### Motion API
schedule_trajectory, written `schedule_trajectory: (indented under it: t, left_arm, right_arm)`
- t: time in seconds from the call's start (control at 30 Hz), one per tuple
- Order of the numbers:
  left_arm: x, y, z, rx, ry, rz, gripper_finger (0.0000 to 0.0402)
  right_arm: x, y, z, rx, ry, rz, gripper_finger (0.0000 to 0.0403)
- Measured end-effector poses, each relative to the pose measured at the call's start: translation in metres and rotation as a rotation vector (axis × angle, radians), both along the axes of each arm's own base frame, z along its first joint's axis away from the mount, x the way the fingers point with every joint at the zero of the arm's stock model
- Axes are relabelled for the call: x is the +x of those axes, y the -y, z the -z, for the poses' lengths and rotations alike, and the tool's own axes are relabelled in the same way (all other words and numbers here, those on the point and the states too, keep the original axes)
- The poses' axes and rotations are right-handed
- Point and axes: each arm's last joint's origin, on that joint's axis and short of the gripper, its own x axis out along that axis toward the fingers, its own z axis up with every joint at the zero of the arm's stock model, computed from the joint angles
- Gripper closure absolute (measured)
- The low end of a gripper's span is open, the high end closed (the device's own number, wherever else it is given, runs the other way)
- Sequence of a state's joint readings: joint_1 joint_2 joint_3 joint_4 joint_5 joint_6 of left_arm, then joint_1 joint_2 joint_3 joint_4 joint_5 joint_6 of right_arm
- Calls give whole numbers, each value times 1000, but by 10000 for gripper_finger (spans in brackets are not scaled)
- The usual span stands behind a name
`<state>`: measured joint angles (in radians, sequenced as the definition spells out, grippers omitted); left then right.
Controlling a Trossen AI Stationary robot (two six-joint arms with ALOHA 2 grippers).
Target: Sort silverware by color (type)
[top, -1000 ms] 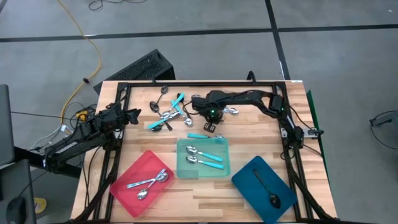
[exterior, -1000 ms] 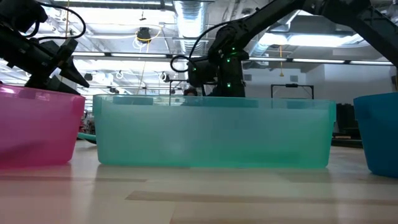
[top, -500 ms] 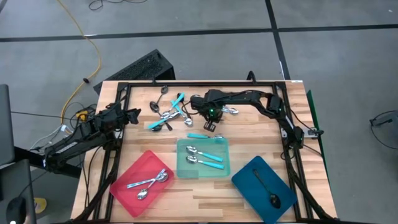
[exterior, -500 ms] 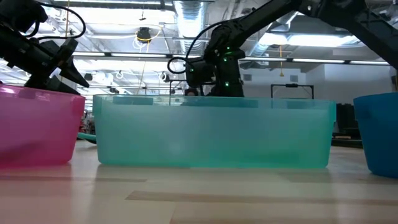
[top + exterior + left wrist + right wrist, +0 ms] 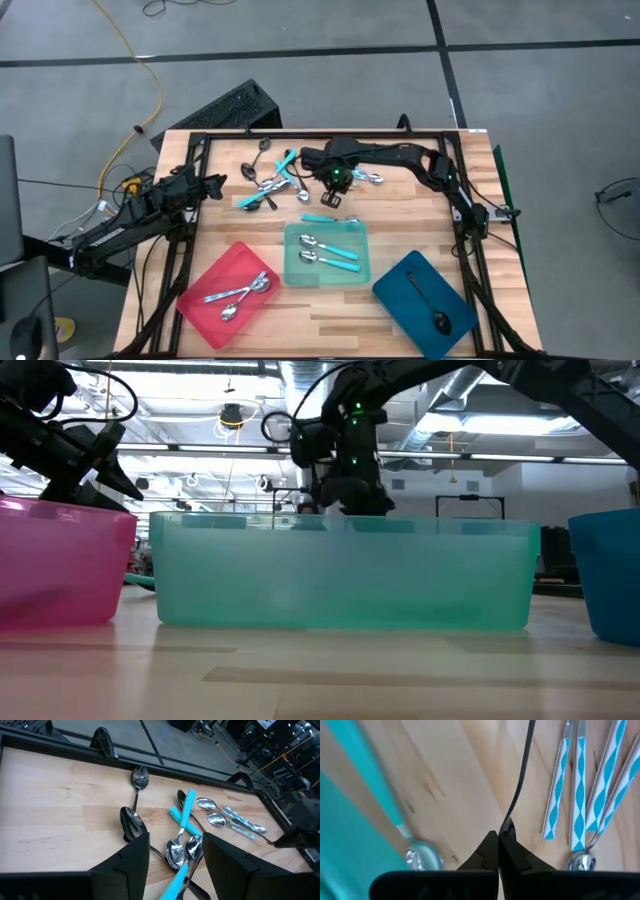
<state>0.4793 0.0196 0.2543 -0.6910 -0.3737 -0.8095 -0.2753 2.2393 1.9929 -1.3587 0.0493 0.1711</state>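
Silverware is partly sorted: nearest the camera side of the tabletop (image 5: 400, 215), the red tray (image 5: 228, 294) is loaded with a few spoons with striped blue-white handles (image 5: 240, 291), the teal tray (image 5: 326, 254) with two turquoise-handled spoons (image 5: 330, 252), and the blue tray (image 5: 424, 297) with one dark spoon (image 5: 428, 300). Just beyond the teal tray a loose turquoise-handled spoon (image 5: 322, 218) is left on the wood. Farther back, the right tool (image 5: 334, 187) is seen with its fingers pinched together on the thin handle of a dark spoon (image 5: 521, 775), above the wood beside a group of striped blue-white handles (image 5: 580, 785). At the far side the unsorted pile (image 5: 272, 180) is still to be cleared: dark, silver and turquoise-handled spoons crossed over one another, plus a few more by the right arm. The left tool (image 5: 172, 865) is held with fingers apart, empty, pointed at that pile from the tabletop's left edge. Judged roughly a third done; most pieces are unsorted.
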Motion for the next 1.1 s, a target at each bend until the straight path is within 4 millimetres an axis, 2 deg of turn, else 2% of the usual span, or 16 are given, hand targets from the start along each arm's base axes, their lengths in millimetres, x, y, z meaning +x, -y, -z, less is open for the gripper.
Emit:
schedule_trajectory:
  t: [0.3,0.6,0.8,0.97,1.1]
  left_arm:
    - [0,0,0,0,0,2,235]
    - [0,0,0,10,-12,11,235]
    - [0,0,0,10,-13,11,235]
    - [0,0,0,10,-13,11,235]
    - [0,0,0,10,-13,10,235]
  right_arm:
    - [1,-15,-30,-7,-8,27,385]
    - [2,-44,-61,-14,28,23,385]
    - [-14,-67,-100,-16,125,33,385]
    - [-36,-85,-139,-29,234,108,385]
    - [-55,-101,-158,-21,284,165,385]
